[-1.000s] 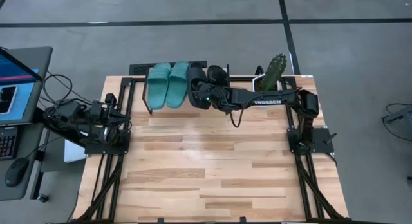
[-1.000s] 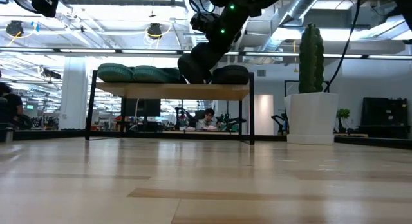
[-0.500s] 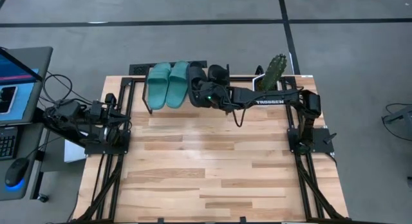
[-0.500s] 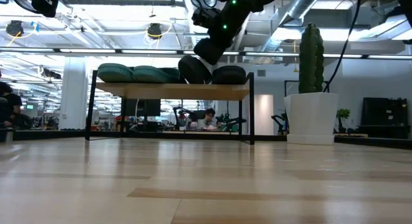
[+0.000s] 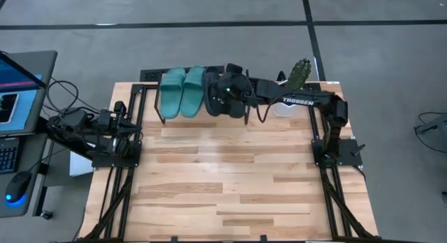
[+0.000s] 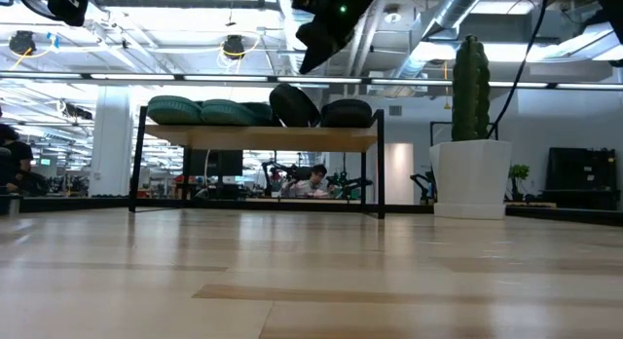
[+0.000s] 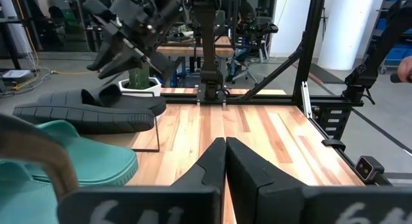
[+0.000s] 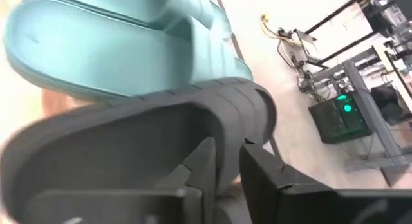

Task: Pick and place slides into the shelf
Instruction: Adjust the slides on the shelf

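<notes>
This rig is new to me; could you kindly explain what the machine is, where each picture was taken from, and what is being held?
It is a robot with two dark arms, each ending in a two-fingered hand, working at a wooden table. One picture looks straight down, one looks level across the tabletop, and two come from cameras on the wrists. At the table's far edge stands a low shelf, with a teal pair of slides and a black pair on top. A potted cactus stands beside it. The right hand hovers above the black pair, fingers slightly apart, holding nothing. The left hand waits at its own side, shut and empty.
</notes>
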